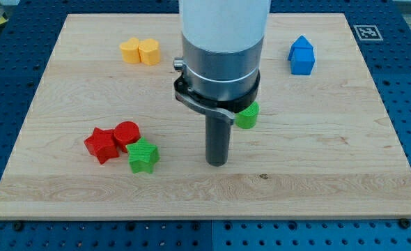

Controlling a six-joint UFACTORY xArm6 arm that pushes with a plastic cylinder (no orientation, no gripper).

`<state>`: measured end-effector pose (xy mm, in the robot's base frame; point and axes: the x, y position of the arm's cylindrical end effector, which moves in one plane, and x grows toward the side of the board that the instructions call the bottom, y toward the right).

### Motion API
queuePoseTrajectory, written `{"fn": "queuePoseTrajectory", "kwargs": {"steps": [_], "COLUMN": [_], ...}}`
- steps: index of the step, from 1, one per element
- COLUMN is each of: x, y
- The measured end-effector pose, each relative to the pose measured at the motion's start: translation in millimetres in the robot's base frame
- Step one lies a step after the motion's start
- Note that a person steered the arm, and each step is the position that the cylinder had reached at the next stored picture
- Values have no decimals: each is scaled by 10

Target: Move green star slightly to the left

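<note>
The green star [143, 156] lies on the wooden board [317, 160] at the lower left, touching the red cylinder [127, 133] above it. A red star [102, 145] sits just left of them. My tip [216, 163] rests on the board to the right of the green star, about a hundred pixels away, with bare wood between them. A second green block [248, 115], shape unclear, sits partly hidden behind the arm's body, up and right of my tip.
Two yellow blocks [140, 51], a heart and a hexagon, lie at the upper left. Two blue blocks, a triangle and a cube, lie at the upper right. The arm's white and grey body [223, 42] hides the board's top middle.
</note>
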<state>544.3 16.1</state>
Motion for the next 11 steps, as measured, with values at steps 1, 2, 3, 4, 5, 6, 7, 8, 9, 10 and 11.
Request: {"fn": "queuePoseTrajectory", "kwargs": {"steps": [1,2,3,4,5,6,7,8,9,10,11], "x": [0,0,0,0,-46,-149,-318,-431,-449,-557,-727], "y": [205,254,297,389,480,556,633,742,850,955,968]}}
